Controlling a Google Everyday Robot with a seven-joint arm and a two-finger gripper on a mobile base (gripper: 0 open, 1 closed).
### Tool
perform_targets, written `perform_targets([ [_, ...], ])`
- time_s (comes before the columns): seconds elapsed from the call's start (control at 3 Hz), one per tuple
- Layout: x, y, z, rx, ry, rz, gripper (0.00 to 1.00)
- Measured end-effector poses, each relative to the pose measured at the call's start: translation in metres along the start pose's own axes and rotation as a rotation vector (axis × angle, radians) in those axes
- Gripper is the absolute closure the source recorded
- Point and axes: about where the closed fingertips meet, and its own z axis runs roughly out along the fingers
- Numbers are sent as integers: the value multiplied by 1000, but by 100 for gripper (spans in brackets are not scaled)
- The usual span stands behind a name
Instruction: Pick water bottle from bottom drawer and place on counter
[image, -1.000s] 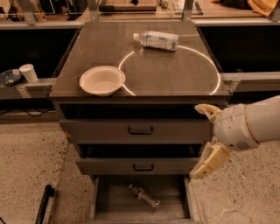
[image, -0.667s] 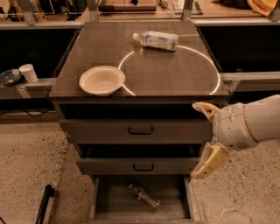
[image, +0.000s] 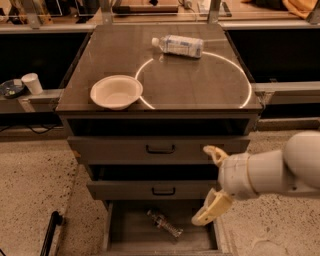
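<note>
The water bottle (image: 165, 224), clear with a dark label band, lies on its side in the open bottom drawer (image: 125, 235), near the middle. My gripper (image: 209, 186) hangs in front of the cabinet's right side, above and to the right of the bottle, with its two cream fingers spread wide apart and nothing between them. One finger (image: 215, 153) is level with the top drawer, the other (image: 208, 209) is over the bottom drawer's right edge. The counter (image: 190, 80) is a dark brown top with a thin white circle.
A white bowl (image: 116, 92) sits on the counter's front left. A bottle with a white-blue label (image: 179, 46) lies on its side at the counter's back. Two partly open drawers with black handles (image: 160, 149) are above the bottom one. A white cup (image: 33, 83) stands at left.
My gripper and arm have shifted slightly left and lower, nearer the open bottom drawer. The bottle, bowl and drawers have not moved.
</note>
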Motion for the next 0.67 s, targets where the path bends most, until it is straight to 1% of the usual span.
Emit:
perform_targets([
  [0.33, 37, 47, 70, -30, -32, 49, 0],
  [0.67, 69, 79, 118, -16, -101, 111, 0],
])
